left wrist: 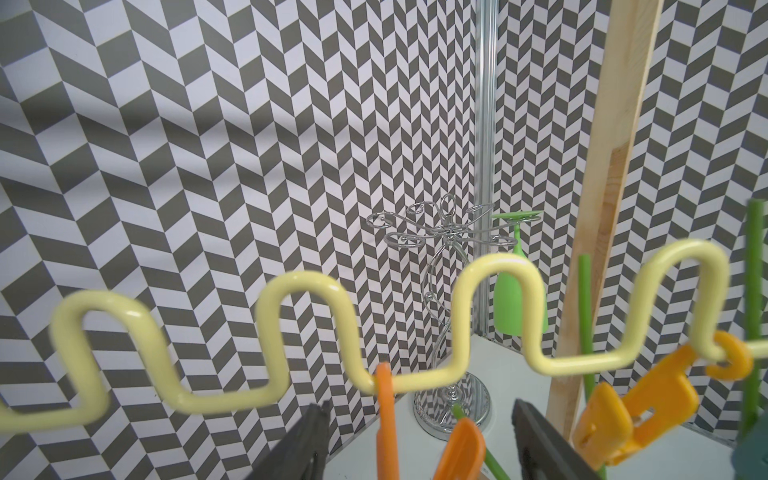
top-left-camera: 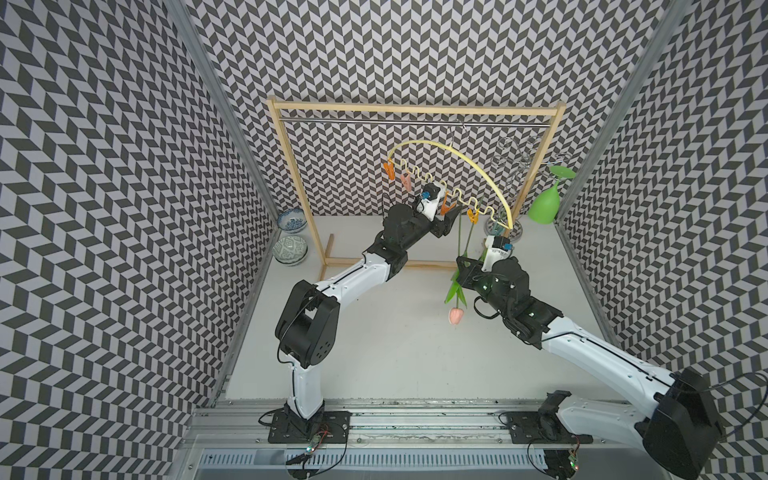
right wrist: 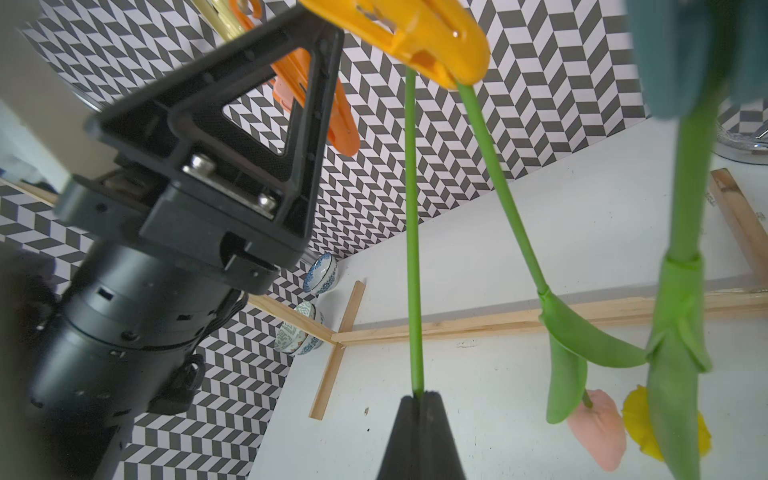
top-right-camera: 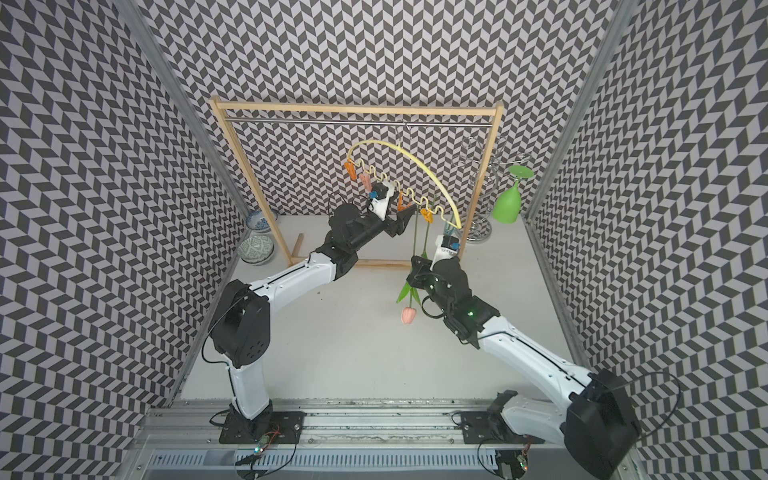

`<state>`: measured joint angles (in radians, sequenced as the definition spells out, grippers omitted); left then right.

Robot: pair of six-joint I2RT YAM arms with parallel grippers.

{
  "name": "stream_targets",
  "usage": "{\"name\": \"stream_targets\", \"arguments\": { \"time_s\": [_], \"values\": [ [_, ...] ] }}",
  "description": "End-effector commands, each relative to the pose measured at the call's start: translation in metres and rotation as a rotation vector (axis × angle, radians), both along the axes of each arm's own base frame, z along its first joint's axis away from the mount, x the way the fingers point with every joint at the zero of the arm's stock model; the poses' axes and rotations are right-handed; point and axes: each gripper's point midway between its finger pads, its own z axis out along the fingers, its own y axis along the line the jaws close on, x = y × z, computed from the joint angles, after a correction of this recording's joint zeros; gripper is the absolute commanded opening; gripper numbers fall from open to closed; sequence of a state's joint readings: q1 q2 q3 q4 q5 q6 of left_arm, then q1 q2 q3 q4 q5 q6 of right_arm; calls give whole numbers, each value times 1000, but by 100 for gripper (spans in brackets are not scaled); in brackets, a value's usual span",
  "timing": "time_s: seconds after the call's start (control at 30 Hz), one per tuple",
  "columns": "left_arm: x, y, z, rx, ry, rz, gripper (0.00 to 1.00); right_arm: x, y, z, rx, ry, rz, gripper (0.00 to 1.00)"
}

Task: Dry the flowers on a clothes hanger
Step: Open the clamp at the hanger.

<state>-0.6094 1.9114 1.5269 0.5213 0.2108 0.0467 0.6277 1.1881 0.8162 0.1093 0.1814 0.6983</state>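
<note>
1. Clothes hanger (left wrist: 305, 282): pale yellow. It is hooked on the metal rod of the wooden rack (top-left-camera: 415, 111) and hangs tilted, with the pins strung along its wavy bar.
2. Left gripper (left wrist: 419, 419): we record its jaws apart, one on either side of the orange clothespin (left wrist: 386, 415) that hangs from the wavy bar. We see a gap between each of the fingers (left wrist: 299, 449) and the pin.
3. Right gripper (right wrist: 419, 405): jaws pressed together on the held tulip stem (right wrist: 413, 249). The stem rises straight out of the jaws and ends just beside the yellow clothespin (right wrist: 415, 33). In both top views its upper end stands close by the left gripper. Its bloom hangs below the gripper.
4. Pink tulip (right wrist: 598, 432): clipped by its stem in the yellow clothespin, with the head hanging down.
5. Yellow tulip (right wrist: 640, 419): its stem runs up into the teal clothespin (right wrist: 685, 54), bloom downward, next to the pink one.
6. Surrounds: a wire glass stand (left wrist: 465, 399) behind the rack's post carries an inverted green glass (top-left-camera: 544, 205). Two patterned bowls (top-left-camera: 289, 249) sit by the rack's other foot.
</note>
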Motion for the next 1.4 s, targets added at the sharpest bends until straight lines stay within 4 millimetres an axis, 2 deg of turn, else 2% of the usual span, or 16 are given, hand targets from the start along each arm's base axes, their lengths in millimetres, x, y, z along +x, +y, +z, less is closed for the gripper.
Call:
{"name": "stream_targets", "arguments": {
  "time_s": [0.0, 0.2, 0.43, 0.53, 0.67, 0.8, 1.07, 1.37],
  "values": [
    [3, -2, 9, -16, 3, 19, 68, 6, 4, 21, 33, -58, 15, 0],
    [5, -3, 12, -24, 33, 19, 50, 7, 4, 20, 31, -54, 21, 0],
    [2, -2, 18, -36, 45, 16, 41, 6, 5, 18, 37, -46, 31, 0],
    [1, -2, 18, -41, 53, 13, 43, 6, 5, 17, 36, -42, 30, 0],
    [1, -4, 14, -40, 66, 10, 59, 6, 5, 17, 36, -40, 31, 0],
    [0, -8, 10, -31, 72, 7, 62, 5, 6, 15, 39, -35, 35, 0],
    [4, -10, 13, -43, 82, 33, 56, 6, 7, 16, 36, -34, 38, 0],
    [4, -11, 13, -50, 103, 30, 38, 7, 6, 15, 39, -33, 39, 0]
  ]
}}
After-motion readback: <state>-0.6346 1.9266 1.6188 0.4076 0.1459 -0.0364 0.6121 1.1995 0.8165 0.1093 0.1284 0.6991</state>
